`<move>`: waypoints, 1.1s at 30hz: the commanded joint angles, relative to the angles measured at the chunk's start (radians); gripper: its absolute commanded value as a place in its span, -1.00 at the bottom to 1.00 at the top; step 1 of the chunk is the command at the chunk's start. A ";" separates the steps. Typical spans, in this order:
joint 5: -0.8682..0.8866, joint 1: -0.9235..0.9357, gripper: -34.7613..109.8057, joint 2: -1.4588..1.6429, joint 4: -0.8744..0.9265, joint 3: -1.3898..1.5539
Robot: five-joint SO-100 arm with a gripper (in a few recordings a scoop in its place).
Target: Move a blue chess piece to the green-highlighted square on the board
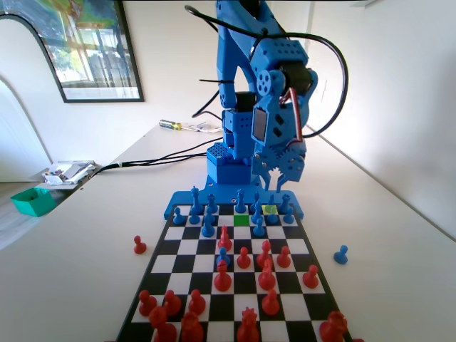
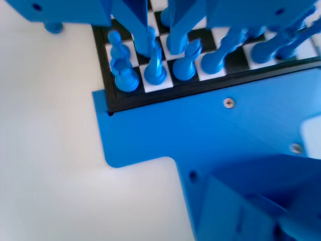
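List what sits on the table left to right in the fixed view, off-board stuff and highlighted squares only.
Stray red pawn → green-highlighted square → yellow-green square → stray blue pawn.

Bright daylight, blurred wrist view
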 commanded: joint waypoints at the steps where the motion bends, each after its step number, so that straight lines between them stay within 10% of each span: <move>1: -0.008 -0.005 -0.39 0.000 -0.014 -0.008; 33: -0.037 -0.008 -0.39 -0.166 -0.083 -0.083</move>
